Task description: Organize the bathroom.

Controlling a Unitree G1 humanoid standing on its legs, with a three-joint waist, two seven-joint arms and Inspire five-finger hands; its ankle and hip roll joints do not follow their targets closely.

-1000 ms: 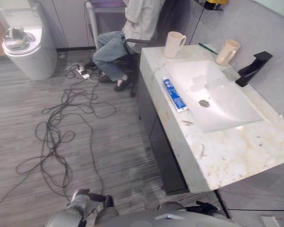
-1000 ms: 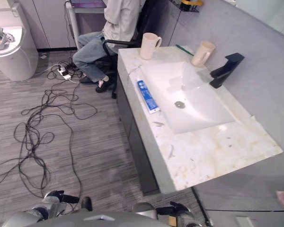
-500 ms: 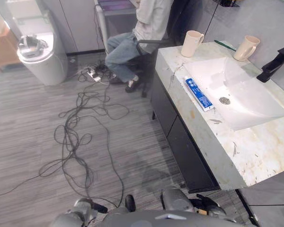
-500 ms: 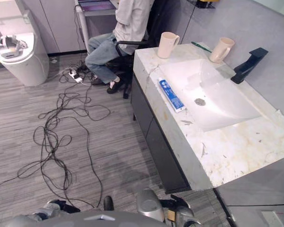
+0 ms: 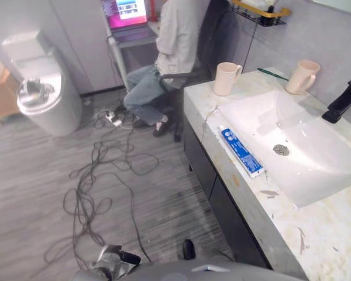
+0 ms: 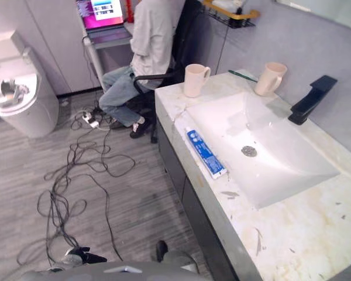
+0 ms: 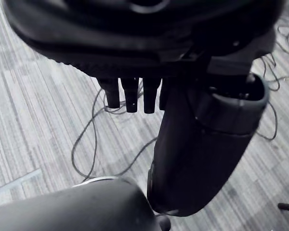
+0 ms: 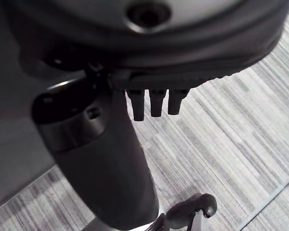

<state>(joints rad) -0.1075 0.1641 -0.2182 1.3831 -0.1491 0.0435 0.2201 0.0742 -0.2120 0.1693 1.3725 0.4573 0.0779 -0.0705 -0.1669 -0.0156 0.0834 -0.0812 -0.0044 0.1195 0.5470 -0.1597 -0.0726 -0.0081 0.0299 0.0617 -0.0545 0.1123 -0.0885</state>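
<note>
Since nothing had been picked up yet, both hands just hung down by the floor doing nothing: the left hand (image 7: 135, 96) showed in its wrist view with fingers straight and relaxed, holding nothing, and the right hand (image 8: 154, 103) looked the same in its own wrist view, fingers hanging loose over the striped floor. So my read is the tidying hadn't really started and the robot was only lining itself up with the counter (image 6: 292, 234), which ran from about 12 o'clock down to 4 o'clock in the head views. On it, the toothpaste tube (image 6: 205, 153) lay flat on the marble, just beside the sink's (image 6: 281, 158) near rim, probably dumped there rather than put away, so that's likely the first thing to grab. Two cream mugs stood upright toward the back: one mug (image 6: 195, 79) at the counter's far left corner, the other mug (image 6: 268, 78) near the wall, with a green toothbrush (image 6: 241, 75) lying between them, too thin to say much more. The black faucet (image 6: 311, 98) sat at roughly 2 o'clock. A wire shelf (image 6: 231, 13) hung on the wall at 12. A person (image 6: 146, 52) sat in a chair at 11 o'clock facing a laptop (image 6: 105, 14), a toilet (image 6: 17, 93) stood at 9, and loose cables (image 6: 76, 175) snaked over the floor, something to watch while stepping closer.
</note>
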